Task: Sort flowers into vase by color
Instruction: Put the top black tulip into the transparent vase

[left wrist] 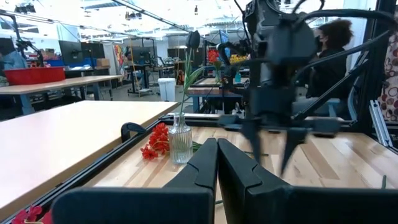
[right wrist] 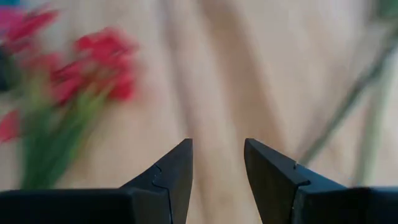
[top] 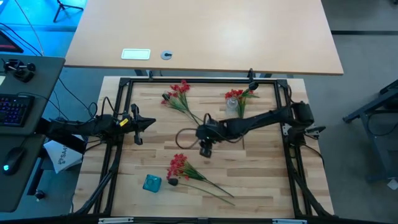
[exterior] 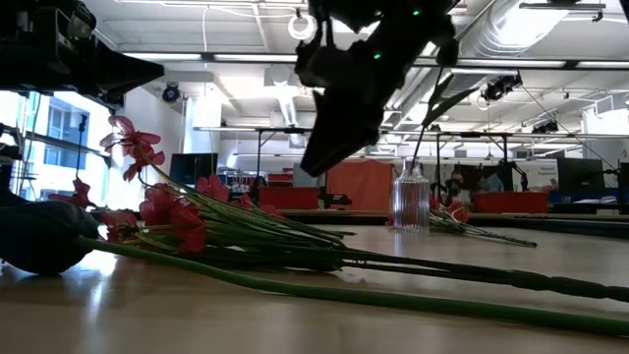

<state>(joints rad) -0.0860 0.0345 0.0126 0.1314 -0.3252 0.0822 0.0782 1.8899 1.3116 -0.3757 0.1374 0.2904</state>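
Note:
Red-pink flowers lie in three bunches on the wooden table: one near the front (top: 178, 167) with long stems running right, one at the far left (top: 179, 92), one beside a clear glass vase (top: 232, 103) at the far right. The vase (left wrist: 180, 140) holds an upright stem with a dark bud (left wrist: 194, 38). My right gripper (top: 206, 151) hangs open over the table's middle, above and just beyond the front bunch's blossoms (right wrist: 99, 62), with nothing between its fingers (right wrist: 217, 144). My left gripper (top: 149, 123) waits shut at the left edge (left wrist: 217, 149).
A small teal container (top: 152, 182) stands near the front left, next to a dark bud (top: 173, 182). A black frame (top: 199, 79) borders the table. Bare wood lies between the bunches. A person sits beyond the table's right side (left wrist: 333, 53).

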